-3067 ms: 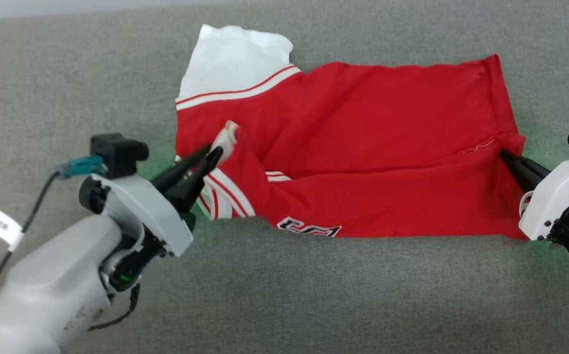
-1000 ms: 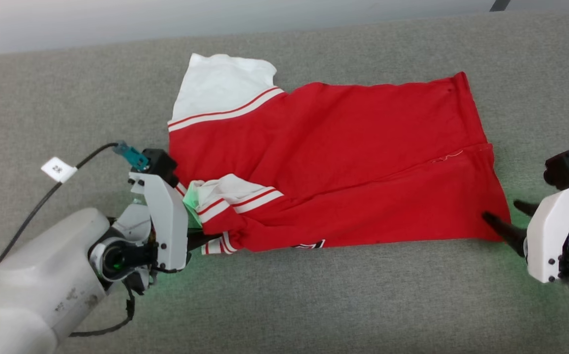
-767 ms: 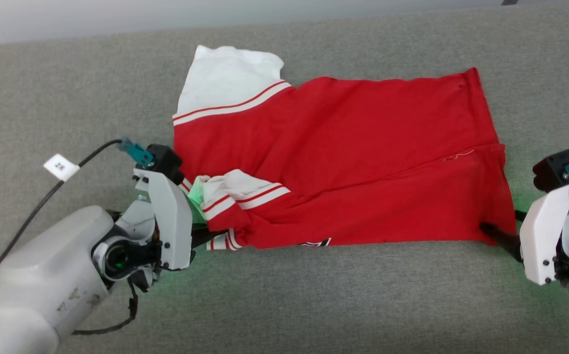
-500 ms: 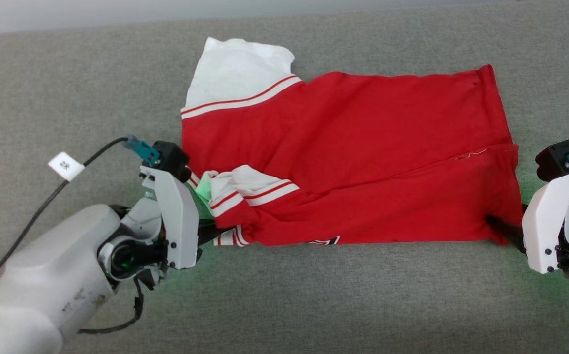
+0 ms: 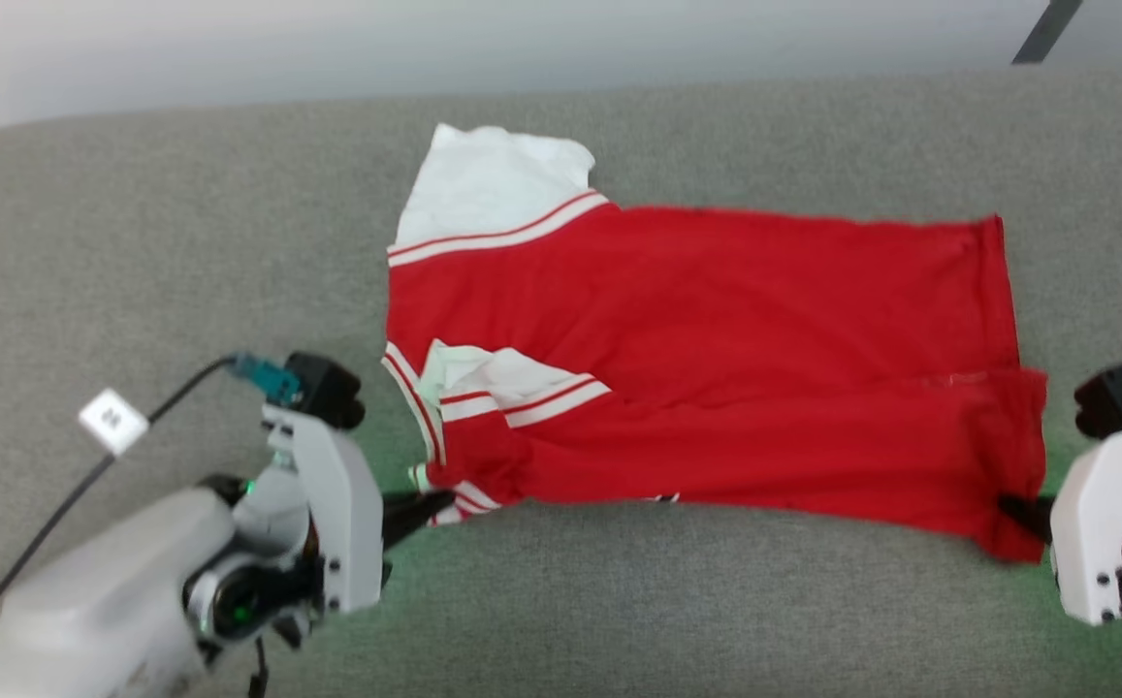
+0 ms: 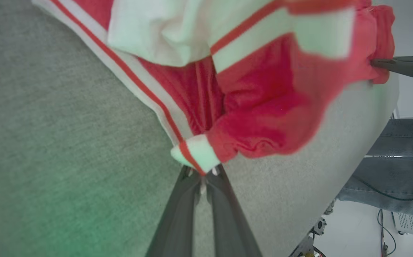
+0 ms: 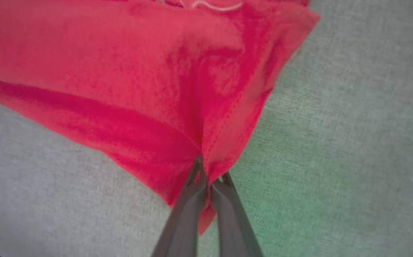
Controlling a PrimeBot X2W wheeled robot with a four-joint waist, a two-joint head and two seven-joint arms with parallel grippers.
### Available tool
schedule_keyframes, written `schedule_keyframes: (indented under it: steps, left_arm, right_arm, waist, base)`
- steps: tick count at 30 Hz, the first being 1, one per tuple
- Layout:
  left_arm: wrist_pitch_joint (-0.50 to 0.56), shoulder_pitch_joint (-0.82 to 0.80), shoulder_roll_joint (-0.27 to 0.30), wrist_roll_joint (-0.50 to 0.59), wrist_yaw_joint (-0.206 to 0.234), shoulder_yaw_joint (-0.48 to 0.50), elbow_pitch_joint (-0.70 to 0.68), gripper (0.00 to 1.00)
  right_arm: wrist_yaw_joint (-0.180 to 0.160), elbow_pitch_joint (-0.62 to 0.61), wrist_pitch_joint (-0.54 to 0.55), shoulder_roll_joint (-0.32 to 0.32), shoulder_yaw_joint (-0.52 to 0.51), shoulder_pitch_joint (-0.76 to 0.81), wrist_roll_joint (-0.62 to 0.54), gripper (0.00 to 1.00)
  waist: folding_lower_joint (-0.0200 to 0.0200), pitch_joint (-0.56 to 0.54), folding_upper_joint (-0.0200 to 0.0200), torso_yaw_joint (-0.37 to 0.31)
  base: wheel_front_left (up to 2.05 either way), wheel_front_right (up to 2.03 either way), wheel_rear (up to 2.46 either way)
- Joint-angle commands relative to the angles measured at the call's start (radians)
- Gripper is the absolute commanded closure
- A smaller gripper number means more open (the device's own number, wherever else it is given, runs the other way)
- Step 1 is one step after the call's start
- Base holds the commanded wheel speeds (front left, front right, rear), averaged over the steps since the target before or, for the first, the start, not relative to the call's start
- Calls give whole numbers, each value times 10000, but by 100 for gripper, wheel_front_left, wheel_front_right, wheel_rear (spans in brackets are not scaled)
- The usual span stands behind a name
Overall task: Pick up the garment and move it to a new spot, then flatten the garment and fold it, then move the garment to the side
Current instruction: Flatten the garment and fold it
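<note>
The garment (image 5: 716, 330), a red jersey with white sleeves and striped trim, lies stretched sideways across the grey cushion. My left gripper (image 5: 439, 504) is shut on its near left corner, pinching a striped sleeve cuff (image 6: 195, 157) at the fingertips of the left gripper (image 6: 202, 175). At the near right, my right gripper (image 5: 1011, 508) is shut on the red hem corner (image 7: 206, 150), which bunches at the tips of the right gripper (image 7: 208, 178). The near edge hangs slightly lifted between the two grips. A white sleeve (image 5: 497, 179) lies flat at the far left.
The grey fabric surface (image 5: 619, 601) runs wide on all sides; its far edge meets a pale wall (image 5: 425, 48). A tagged black cable (image 5: 110, 422) trails from my left wrist. A person's jeans-clad legs (image 6: 399, 164) stand beyond the surface's edge in the left wrist view.
My right gripper has shut on the hem corner it was open around. Both grippers now hold the near edge. The head view has tilted.
</note>
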Motion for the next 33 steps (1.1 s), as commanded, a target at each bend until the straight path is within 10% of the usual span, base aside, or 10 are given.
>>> schedule_keyframes:
  steps: [1,20,21,22,23,24,25,33]
  left_arm:
    - [-101,230,126,61,102,-14,-230,100]
    - [-1427,2497,2753,-314,1989,28,-5312,100]
    - [-1524,2489,2755,-250,2051,73,-5347,86]
    - [-1599,2513,2732,-234,2105,86,-5343,61]
    - [-1631,2543,2705,-222,2127,79,-5346,51]
    - [-1691,2538,2691,-154,2126,87,-5364,9]
    - [-1776,2540,2684,-176,2160,137,-5369,0]
    - [-2804,2132,3138,-43,2530,998,-5217,0]
  right_arm:
    - [-10,-89,42,-69,-68,280,18,100]
    - [-10,-2124,686,-860,-1216,2658,370,100]
    - [-10,-2148,585,-848,-1301,2647,275,100]
    - [-10,-2140,520,-797,-1351,2640,182,89]
    - [-10,-2139,424,-716,-1398,2623,149,56]
    - [-10,-2138,297,-629,-1511,2603,97,30]
    - [-10,-2114,186,-548,-1634,2583,46,0]
    - [-10,-2391,-1746,304,-2844,2184,-1065,0]
  waist:
    - [0,-302,-1,74]
    - [0,-559,-1,207]
    - [0,-571,-1,216]
    - [0,-586,-1,222]
    - [0,-618,-1,224]
    - [0,-642,-1,230]
    - [0,-661,-1,226]
    - [0,-712,-1,8]
  base:
    - [0,0,0]
    - [0,0,0]
    - [0,0,0]
    - [0,0,0]
    - [0,0,0]
    - [0,0,0]
    - [0,0,0]
    - [0,0,0]
